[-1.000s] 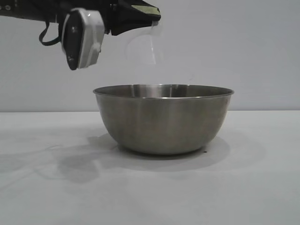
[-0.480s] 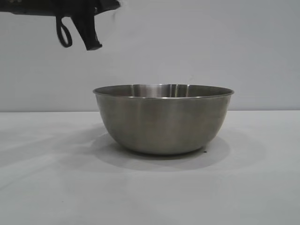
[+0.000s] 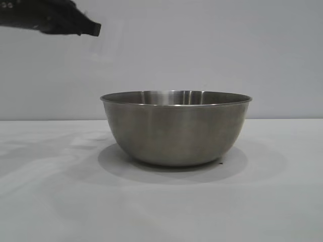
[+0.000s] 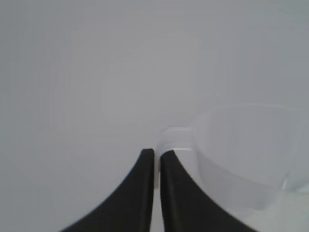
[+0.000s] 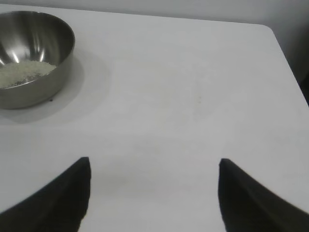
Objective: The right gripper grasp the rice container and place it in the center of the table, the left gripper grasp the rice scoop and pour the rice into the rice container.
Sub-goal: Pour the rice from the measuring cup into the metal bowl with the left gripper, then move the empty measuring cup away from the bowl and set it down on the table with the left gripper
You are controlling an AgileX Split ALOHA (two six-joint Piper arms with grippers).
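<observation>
Steel rice container (image 3: 175,128) sits on the white table (image 3: 161,212), mid-frame in the exterior view. Rice (image 5: 21,73) lies inside it, a low pale heap on the bowl floor. Left gripper (image 4: 157,153) is up high, left of the bowl, fingers pinched tight on the handle of the clear rice scoop (image 4: 246,150). Right gripper (image 5: 153,166) hangs over bare table, well apart from the bowl, fingers spread wide, holding nothing.

No readable text, label, brand, number or sign anywhere: none on the steel bowl (image 3: 175,128), none on the clear cup (image 4: 246,150), none on the white surface (image 5: 193,96), none on the dark claws.
</observation>
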